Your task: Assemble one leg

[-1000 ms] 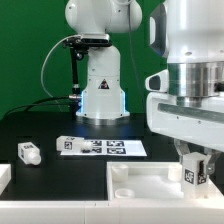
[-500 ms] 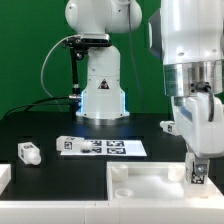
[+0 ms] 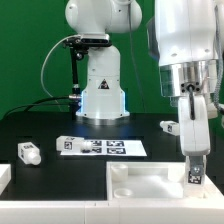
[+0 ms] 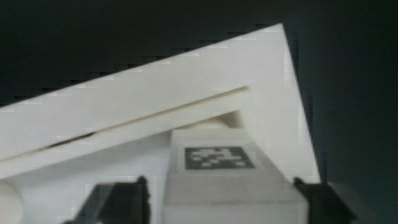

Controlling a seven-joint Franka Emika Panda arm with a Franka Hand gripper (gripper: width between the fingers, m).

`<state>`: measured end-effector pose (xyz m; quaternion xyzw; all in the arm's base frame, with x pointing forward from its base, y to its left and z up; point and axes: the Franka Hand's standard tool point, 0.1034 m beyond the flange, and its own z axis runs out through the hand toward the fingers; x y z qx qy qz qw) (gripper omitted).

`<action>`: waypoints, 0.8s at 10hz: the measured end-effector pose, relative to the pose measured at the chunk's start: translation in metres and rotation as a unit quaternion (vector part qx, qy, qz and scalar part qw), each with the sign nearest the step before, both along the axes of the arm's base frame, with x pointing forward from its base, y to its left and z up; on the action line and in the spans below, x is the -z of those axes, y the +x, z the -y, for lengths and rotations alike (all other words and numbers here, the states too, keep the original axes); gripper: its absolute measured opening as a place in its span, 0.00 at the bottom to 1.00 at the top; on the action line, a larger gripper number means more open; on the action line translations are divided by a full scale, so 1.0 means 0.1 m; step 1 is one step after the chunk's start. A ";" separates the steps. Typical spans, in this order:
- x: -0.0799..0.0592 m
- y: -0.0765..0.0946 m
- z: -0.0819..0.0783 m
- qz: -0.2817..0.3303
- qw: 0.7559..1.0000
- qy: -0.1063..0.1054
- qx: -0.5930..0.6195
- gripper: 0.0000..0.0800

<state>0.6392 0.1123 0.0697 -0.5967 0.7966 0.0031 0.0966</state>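
Here the gripper (image 3: pixel 195 172) is clamped on a tagged leg (image 3: pixel 196 176), holding it upright over the corner of the white square tabletop (image 3: pixel 140 186) at the exterior view's right. From the wrist, the leg (image 4: pixel 217 165) sits between the two fingers (image 4: pixel 118 200), above that corner. Another leg (image 3: pixel 28 152) lies on the black surface (image 3: pixel 60 170), left of the marker board (image 3: pixel 100 147).
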 end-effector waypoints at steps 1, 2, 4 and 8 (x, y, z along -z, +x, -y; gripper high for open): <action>0.00 0.00 0.00 0.000 1.000 0.000 0.000 0.64; -0.04 0.01 0.02 0.005 0.999 -0.006 -0.052 0.64; -0.22 0.03 0.05 0.014 0.990 -0.009 -0.137 0.80; -0.31 0.05 0.02 0.020 0.990 -0.008 -0.142 0.81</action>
